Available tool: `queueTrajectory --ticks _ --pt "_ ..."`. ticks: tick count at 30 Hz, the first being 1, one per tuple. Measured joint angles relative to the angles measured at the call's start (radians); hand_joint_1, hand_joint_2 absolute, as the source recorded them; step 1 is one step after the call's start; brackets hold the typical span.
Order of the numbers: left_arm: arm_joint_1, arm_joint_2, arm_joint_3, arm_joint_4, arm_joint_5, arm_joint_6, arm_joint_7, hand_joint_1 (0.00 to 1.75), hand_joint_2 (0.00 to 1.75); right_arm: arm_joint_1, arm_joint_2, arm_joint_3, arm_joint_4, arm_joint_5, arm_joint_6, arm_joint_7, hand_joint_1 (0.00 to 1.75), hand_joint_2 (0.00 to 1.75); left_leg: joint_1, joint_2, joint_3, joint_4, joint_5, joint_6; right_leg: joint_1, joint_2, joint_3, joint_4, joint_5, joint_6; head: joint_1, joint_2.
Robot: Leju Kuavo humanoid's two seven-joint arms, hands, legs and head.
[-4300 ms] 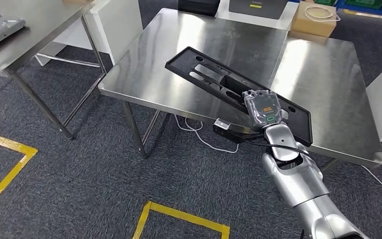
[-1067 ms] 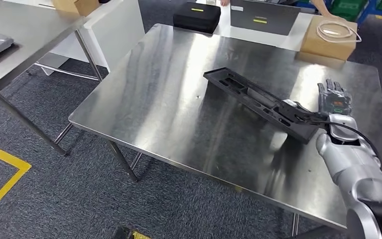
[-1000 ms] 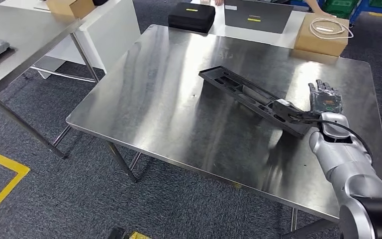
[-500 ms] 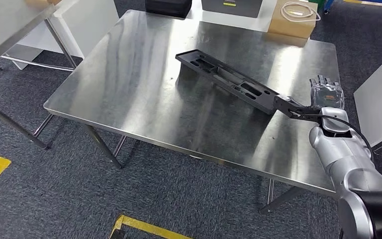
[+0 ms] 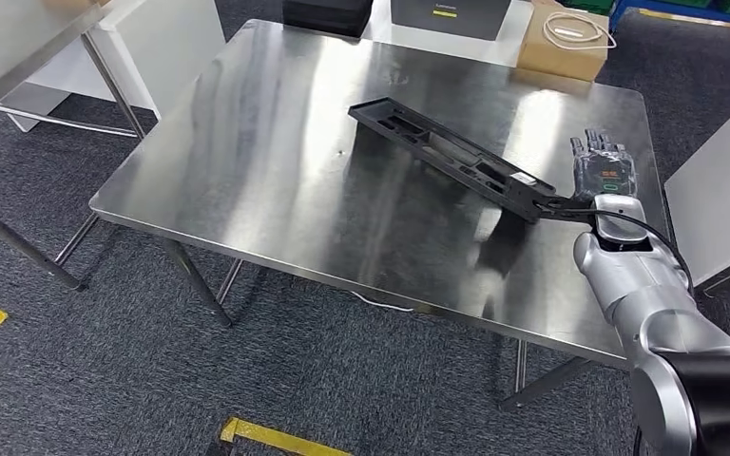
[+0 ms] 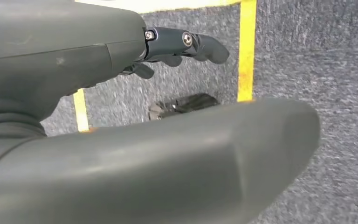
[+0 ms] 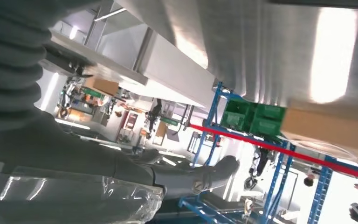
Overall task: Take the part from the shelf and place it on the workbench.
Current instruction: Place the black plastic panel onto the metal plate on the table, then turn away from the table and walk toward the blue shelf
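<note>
The long black part (image 5: 447, 152) lies slantwise on the steel workbench (image 5: 276, 161), its near end pointing at my right arm. My right hand (image 5: 604, 171) hovers over the bench just beyond that end, fingers straight and spread, with nothing in them. In the right wrist view the right hand (image 7: 121, 186) is likewise stretched out and empty, with the room and blue shelving behind it. My left hand (image 6: 121, 140) hangs over grey carpet, its fingers (image 6: 186, 42) loosely extended and holding nothing.
A cardboard box with a coiled cable (image 5: 570, 43), a black case (image 5: 328, 11) and a grey flat device (image 5: 451, 11) stand at the far edge. A white panel (image 5: 722, 180) rises to the right. A second steel table (image 5: 19, 47) is at the left. Yellow floor tape (image 5: 285, 437) lies below.
Four seconds ago my right hand carried the part over the bench edge; now the part lies on the bench and the hand is off it. The camera view has shifted since.
</note>
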Motion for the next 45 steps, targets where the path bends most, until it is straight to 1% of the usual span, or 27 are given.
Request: queueTrajectory --ticks 1,2,4,6,8,9,11,15,17,19,22,45 --pt "0.000 0.000 0.000 0.000 0.001 0.000 0.000 0.00 0.00 0.000 0.000 0.000 0.000 0.000 0.000 0.001 0.00 1.75 -0.001 -0.002 0.000 -0.002 0.001 0.004 -0.004 0.000 0.003 -0.004 -0.001 0.001 0.001 0.000" --pt "0.001 -0.001 0.000 0.000 0.003 0.000 0.001 0.00 0.00 0.000 0.001 0.000 0.000 0.000 -0.001 0.002 0.00 1.75 0.000 -0.004 0.000 -0.005 0.003 0.007 -0.006 0.000 0.005 -0.008 -0.002 -0.002 0.005 0.000" --pt "0.001 -0.002 0.001 0.000 0.005 0.000 0.001 0.00 0.00 -0.004 0.001 0.000 0.000 0.000 -0.002 0.003 0.00 1.75 -0.003 -0.010 -0.002 -0.005 0.006 0.012 -0.006 0.000 0.010 -0.018 0.002 -0.015 0.014 0.000" --pt "0.001 -0.003 0.001 0.000 0.006 0.000 0.001 0.00 0.00 -0.009 0.002 0.000 0.000 0.001 -0.001 0.003 0.00 1.75 -0.008 -0.013 -0.002 -0.005 0.008 0.017 -0.006 -0.001 0.012 -0.027 0.007 -0.025 0.018 0.000" --pt "0.001 -0.004 0.001 0.000 0.007 0.000 0.001 0.00 0.00 -0.012 0.004 0.000 0.000 0.003 0.002 0.003 0.00 1.75 -0.013 -0.013 -0.002 -0.005 0.010 0.025 -0.005 -0.001 0.012 -0.031 0.009 -0.028 0.019 0.000" --pt "0.001 -0.004 0.001 0.000 0.007 0.000 0.001 0.00 0.00 -0.013 0.005 0.000 0.000 0.005 0.003 0.003 0.00 1.75 -0.016 -0.013 -0.002 -0.005 0.011 0.029 -0.005 -0.002 0.011 -0.032 0.009 -0.028 0.019 0.000" --pt "0.001 -0.004 0.001 0.000 0.007 0.000 0.001 0.00 0.00 -0.014 0.006 0.000 0.000 0.006 0.003 0.004 0.00 1.75 -0.020 -0.013 -0.002 -0.005 0.013 0.036 -0.007 -0.002 0.010 -0.033 0.013 -0.023 0.019 0.000" --pt "0.001 -0.004 0.001 0.000 0.007 0.001 0.004 0.00 0.00 -0.014 0.008 0.000 0.000 0.007 0.003 0.006 0.00 1.75 -0.022 -0.012 -0.003 -0.005 0.018 0.042 -0.008 -0.002 0.008 -0.033 0.022 -0.003 0.019 0.000" --pt "0.001 -0.004 0.001 0.000 0.007 0.001 0.006 0.00 0.00 -0.014 0.008 0.000 0.000 0.007 0.003 0.007 0.00 1.75 -0.022 -0.011 -0.003 -0.005 0.020 0.043 -0.007 -0.002 0.007 -0.033 0.024 0.006 0.018 0.000" --pt "0.001 -0.004 0.001 0.000 0.007 0.002 0.011 0.00 0.00 -0.014 0.008 0.000 0.000 0.006 0.004 0.006 0.00 1.75 -0.021 -0.011 -0.003 -0.006 0.022 0.041 -0.007 -0.001 0.006 -0.033 0.026 0.013 0.018 0.000" --pt "0.001 -0.004 0.001 0.000 0.006 0.002 0.016 0.00 0.00 -0.015 0.008 0.000 0.000 0.005 0.007 0.006 0.00 1.75 -0.019 -0.011 -0.003 -0.006 0.025 0.039 -0.006 -0.001 0.005 -0.031 0.028 0.015 0.018 0.000" --pt "0.001 -0.004 0.001 0.000 0.001 0.005 0.027 0.00 0.00 -0.017 0.009 0.000 0.000 0.006 0.016 0.006 0.00 1.75 -0.017 -0.011 -0.003 -0.007 0.027 0.038 -0.004 -0.001 0.005 -0.029 0.028 0.015 0.019 0.000"
